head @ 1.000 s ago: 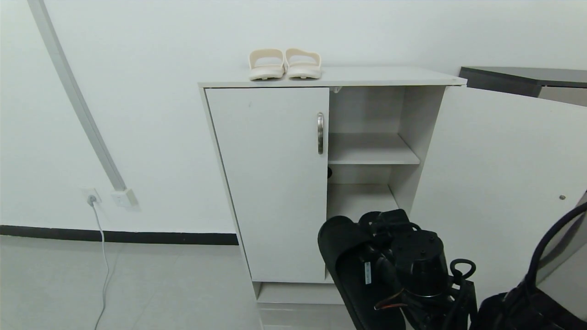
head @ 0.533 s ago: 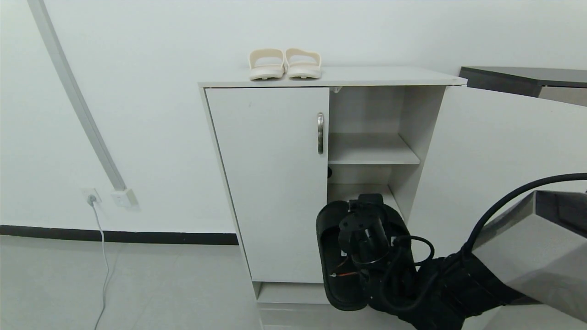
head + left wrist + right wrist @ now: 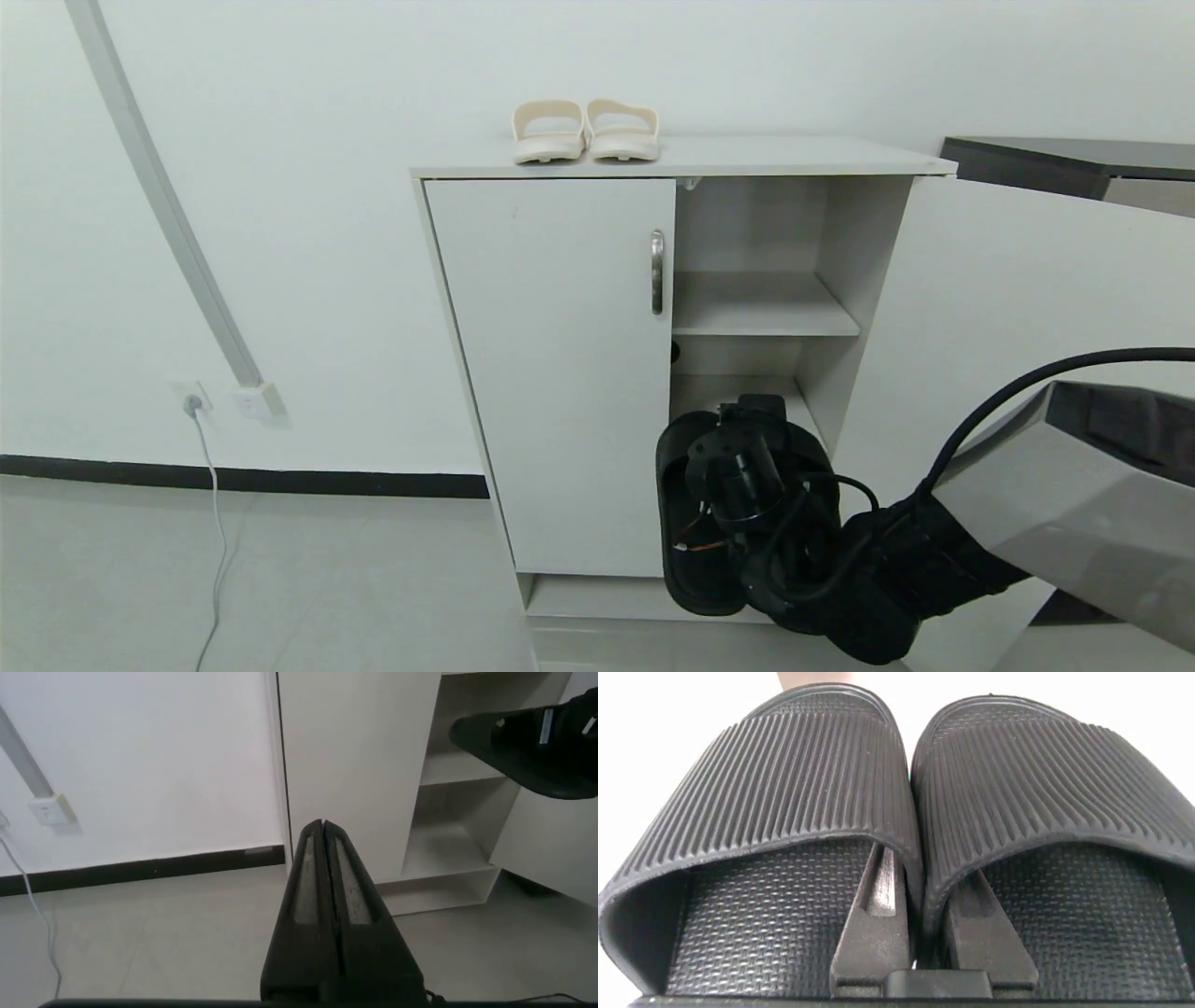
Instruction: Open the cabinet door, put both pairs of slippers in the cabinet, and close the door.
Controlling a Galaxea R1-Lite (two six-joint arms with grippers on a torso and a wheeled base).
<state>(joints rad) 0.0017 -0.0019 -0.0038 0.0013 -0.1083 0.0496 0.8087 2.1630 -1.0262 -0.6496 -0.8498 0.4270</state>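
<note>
Head view, lower centre: the black slippers (image 3: 695, 523) stand nearly on end before the cabinet's (image 3: 794, 154) lower shelf (image 3: 700, 390), not yet inside. Your right claw (image 3: 920, 896) is closed on their two touching strap walls alone, so I judge one soft strap could squirm free, or the pair could swing. The left slipper sits just beside the shut door's (image 3: 551, 373) edge and may snag there as you push in. They look matte and rubbery, ridged across the straps, pebbled on the footbeds. Your left claw (image 3: 322, 831) is shut and empty. Beige slippers (image 3: 585, 131) sit on the cabinet top, upper centre.
</note>
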